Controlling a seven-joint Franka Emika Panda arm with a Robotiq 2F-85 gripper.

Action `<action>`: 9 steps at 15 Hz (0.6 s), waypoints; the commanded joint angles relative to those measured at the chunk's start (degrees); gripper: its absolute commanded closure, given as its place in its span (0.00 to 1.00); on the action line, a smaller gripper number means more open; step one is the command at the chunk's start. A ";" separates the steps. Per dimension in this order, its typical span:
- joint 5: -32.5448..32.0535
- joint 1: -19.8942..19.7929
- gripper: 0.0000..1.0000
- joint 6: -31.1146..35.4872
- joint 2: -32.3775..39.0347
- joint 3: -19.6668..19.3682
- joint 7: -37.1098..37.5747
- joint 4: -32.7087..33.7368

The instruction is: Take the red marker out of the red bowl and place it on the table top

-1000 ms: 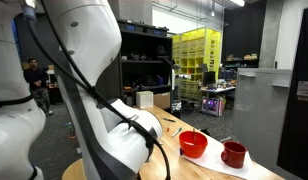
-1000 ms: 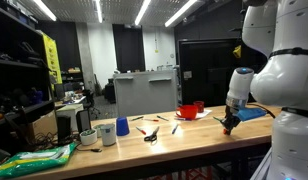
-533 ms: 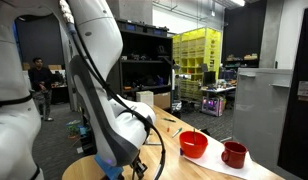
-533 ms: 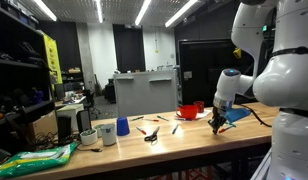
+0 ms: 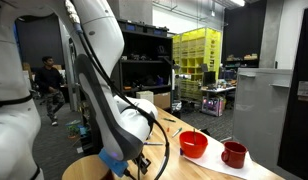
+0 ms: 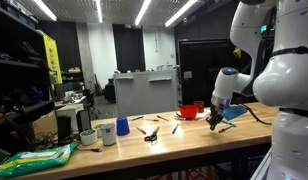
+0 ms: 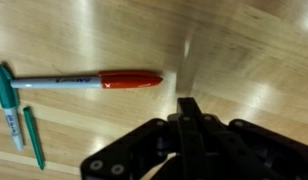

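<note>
The red bowl (image 5: 193,145) stands on the light-wood table top (image 5: 170,124), and it also shows in an exterior view (image 6: 187,112). Whether a marker lies in it is too small to tell. In the wrist view a marker with a red cap and a pale barrel (image 7: 94,80) lies flat on the table top (image 7: 244,50). My gripper (image 7: 187,103) is shut and empty, just above the wood, a little to the right of and below the marker's red cap. In an exterior view my gripper (image 6: 216,122) hangs just right of the bowl.
A red mug with a handle (image 5: 233,154) stands beside the bowl. Two teal pens (image 7: 12,110) lie at the left edge of the wrist view. A blue cup (image 6: 121,127), a white cup (image 6: 106,132), scissors (image 6: 151,136) and loose pens lie farther along the table.
My arm has swung along the table toward the red bowl, most of it in the first half second. The gripper has stayed shut.
</note>
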 commanded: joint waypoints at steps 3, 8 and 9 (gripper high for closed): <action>0.17 -1.15 1.00 2.90 -0.04 0.07 -2.05 1.73; 4.06 -0.87 1.00 7.22 2.82 -3.06 -9.96 2.36; 2.95 -0.95 0.74 7.06 2.75 -3.13 -8.87 2.31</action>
